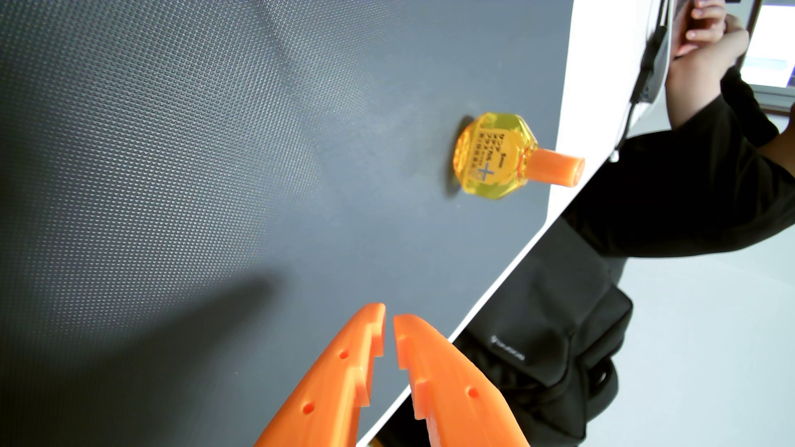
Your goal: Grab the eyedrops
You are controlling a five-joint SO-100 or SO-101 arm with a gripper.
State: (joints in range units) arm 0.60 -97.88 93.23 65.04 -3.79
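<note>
Wrist view footage is taken up mostly by a dark grey textured mat [172,172], edged in white along its right side. Beyond that edge, a person in a black sleeve [688,189] is seen at upper right, with a black bag [555,326] below. At the bottom, the orange gripper [389,313] is held above the mat, its toothed tips nearly together with a thin gap and nothing between them. Well apart from it, near the mat's right edge, the yellow eyedrops bottle [494,157] is seen, orange cap [557,166] pointing right.
</note>
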